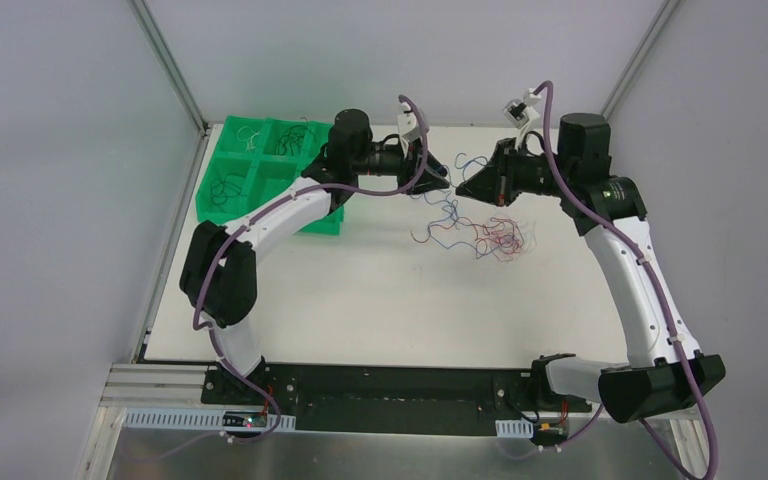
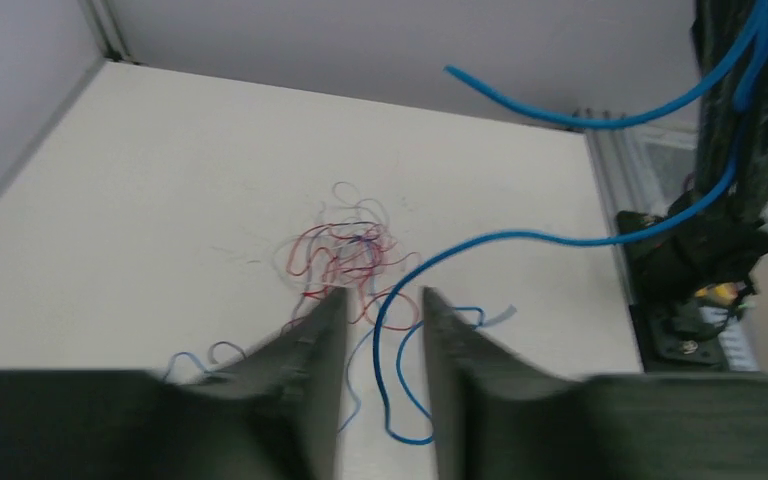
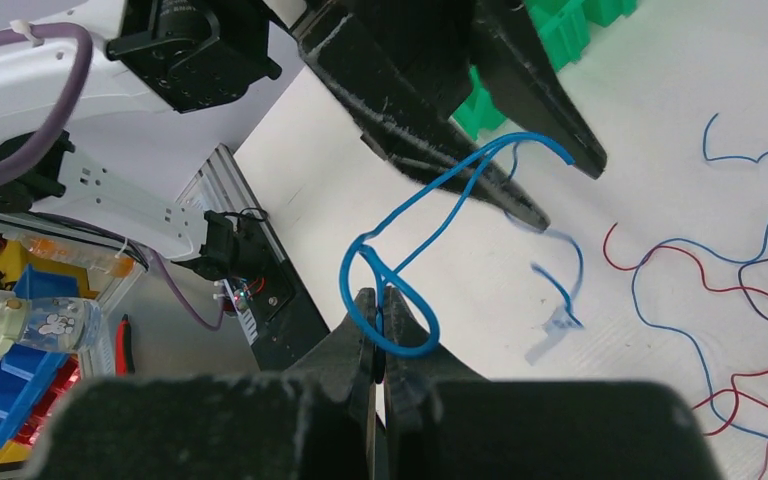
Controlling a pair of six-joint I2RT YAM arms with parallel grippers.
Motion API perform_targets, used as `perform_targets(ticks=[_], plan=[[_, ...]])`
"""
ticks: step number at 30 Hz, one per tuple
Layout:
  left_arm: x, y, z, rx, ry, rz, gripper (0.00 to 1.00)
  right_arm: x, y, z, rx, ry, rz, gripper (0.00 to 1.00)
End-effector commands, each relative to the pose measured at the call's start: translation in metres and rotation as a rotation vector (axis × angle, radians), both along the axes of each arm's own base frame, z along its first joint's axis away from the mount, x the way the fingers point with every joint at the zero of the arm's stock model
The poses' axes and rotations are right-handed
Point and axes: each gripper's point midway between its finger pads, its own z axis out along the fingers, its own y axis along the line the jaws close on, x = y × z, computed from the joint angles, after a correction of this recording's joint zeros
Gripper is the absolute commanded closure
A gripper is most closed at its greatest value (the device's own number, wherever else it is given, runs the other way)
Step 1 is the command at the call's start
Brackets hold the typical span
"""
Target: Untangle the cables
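table (image 1: 380, 300): white top, bare at near side
green bin (image 1: 235, 210): divided into compartments, far left on table
walls (image 1: 50, 200): plain grey, on left, far and right sides
frame posts (image 1: 170, 65): aluminium, at both far corners
cable duct (image 1: 175, 420): white slotted strip, near edge
off-table, near side: blue bin (image 3: 15, 385), yellow bin (image 3: 0, 265), clear container (image 3: 45, 320)

The left arm (image 1: 290, 215) and right arm (image 1: 635, 270) match — white links, black joints, a purple cable (image 3: 60, 32) tied along each. Both are bolted to a black plate (image 1: 390, 395). Fingers (image 2: 310, 370) are matte black wedges — tapered, scuffed.
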Motion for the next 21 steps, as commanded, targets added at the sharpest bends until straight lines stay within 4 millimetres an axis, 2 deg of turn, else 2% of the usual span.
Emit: perform_targets(ticks=[1,2,5,6,9,11,15,18,21], plan=[[-0.020,0.006,0.039,-0.023,-0.068,-0.062,0.87,0.000,-0.007,0.013,-0.030,-0.074,-0.021,1.00],[-0.020,0.010,0.041,-0.012,-0.053,-0.042,1.00,0.005,-0.013,0.005,-0.060,-0.070,-0.054,1.00],[-0.015,0.024,0.040,0.045,0.023,0.053,1.00,0.015,-0.035,-0.028,-0.114,0.020,-0.126,1.00],[-0.010,0.030,0.038,0.061,0.052,0.104,1.00,0.015,-0.039,-0.039,-0.124,0.061,-0.130,0.93],[0.006,0.058,0.033,0.089,0.170,0.263,1.00,0.006,-0.039,-0.067,-0.144,0.168,-0.082,0.62],[0.025,0.091,0.025,0.109,0.259,0.388,1.00,0.002,-0.036,-0.076,-0.134,0.207,-0.060,0.46],[0.055,0.171,0.003,0.159,0.402,0.653,1.00,0.001,-0.034,-0.084,-0.133,0.205,-0.054,0.30],[0.063,0.234,-0.015,0.213,0.455,0.833,1.00,0.003,-0.034,-0.089,-0.134,0.203,-0.053,0.27],[0.056,0.287,-0.027,0.265,0.468,0.986,1.00,0.006,-0.033,-0.093,-0.132,0.212,-0.047,0.23]])
